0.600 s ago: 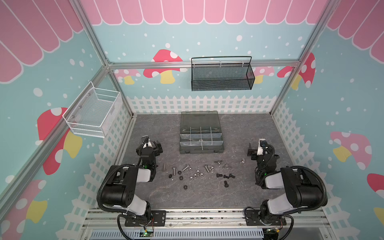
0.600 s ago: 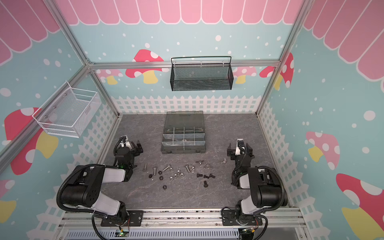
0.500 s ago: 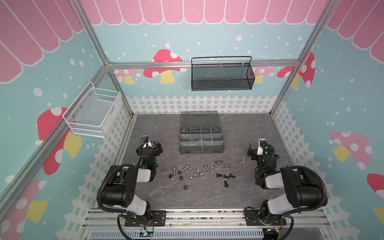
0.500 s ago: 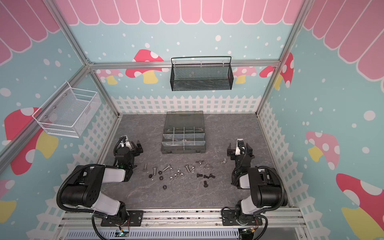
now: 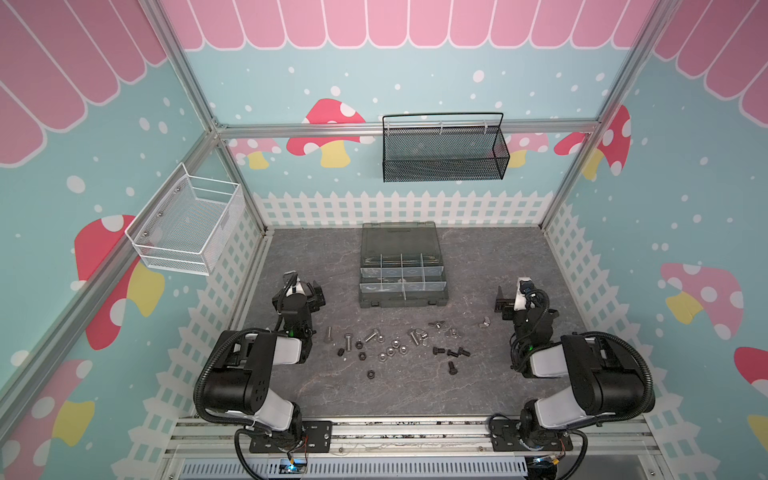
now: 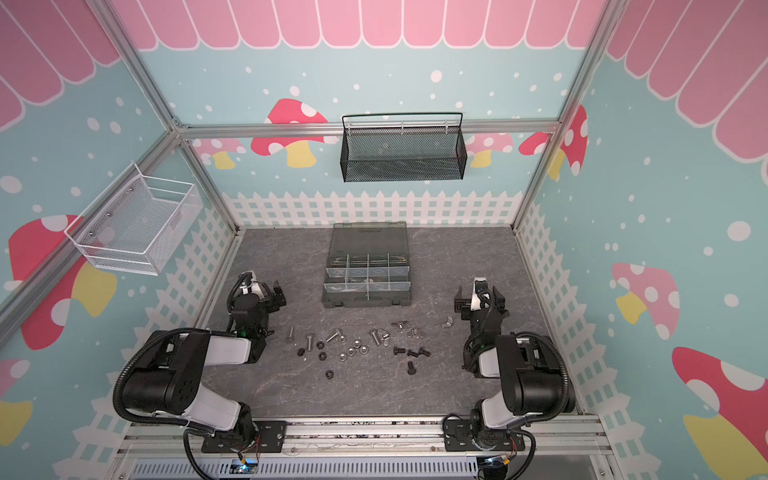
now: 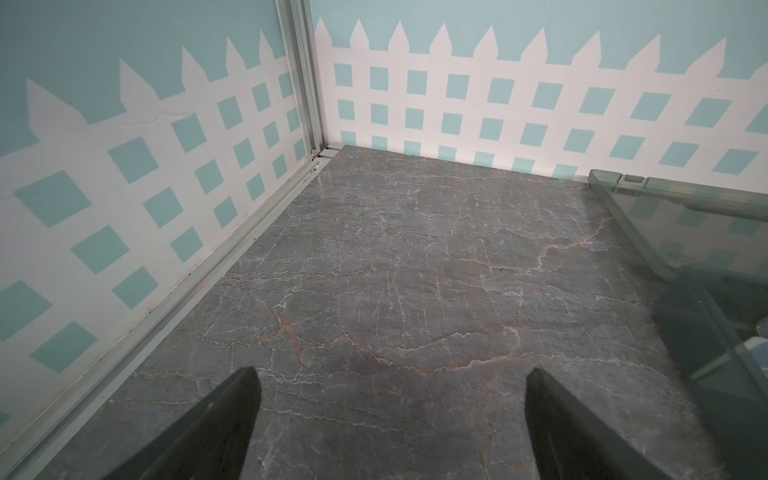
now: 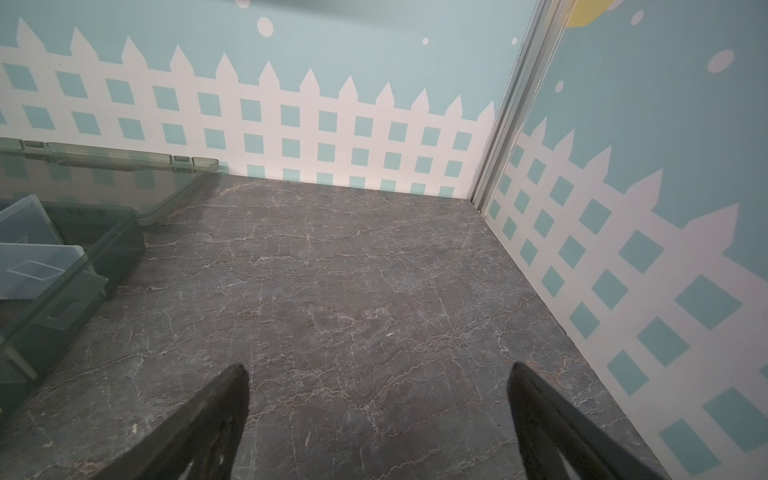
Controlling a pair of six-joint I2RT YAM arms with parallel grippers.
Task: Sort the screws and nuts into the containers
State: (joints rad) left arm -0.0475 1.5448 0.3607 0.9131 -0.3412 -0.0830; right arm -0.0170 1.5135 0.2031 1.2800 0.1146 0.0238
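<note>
Screws and nuts lie loose on the grey marble floor in both top views. Among them are silver screws (image 5: 348, 341), black screws (image 5: 451, 353), silver nuts (image 5: 395, 344), black nuts (image 5: 371, 374) and wing nuts (image 5: 436, 323). Behind them the dark grey case (image 5: 403, 301) lies with its lid back, showing its containers (image 6: 367, 272). Left of the case, my left gripper (image 5: 301, 291) (image 7: 392, 372) is open over bare floor. My right gripper (image 5: 515, 297) (image 8: 377, 368) is open to the case's right, with nothing between its fingers. The case's lid (image 7: 681, 224) and side wall (image 8: 83, 266) show in the wrist views.
A black mesh basket (image 5: 444, 151) hangs on the back wall and a white wire basket (image 5: 187, 226) on the left wall. Fence-printed walls close in the floor on three sides. An aluminium rail (image 5: 395, 432) carrying both arm bases runs along the front.
</note>
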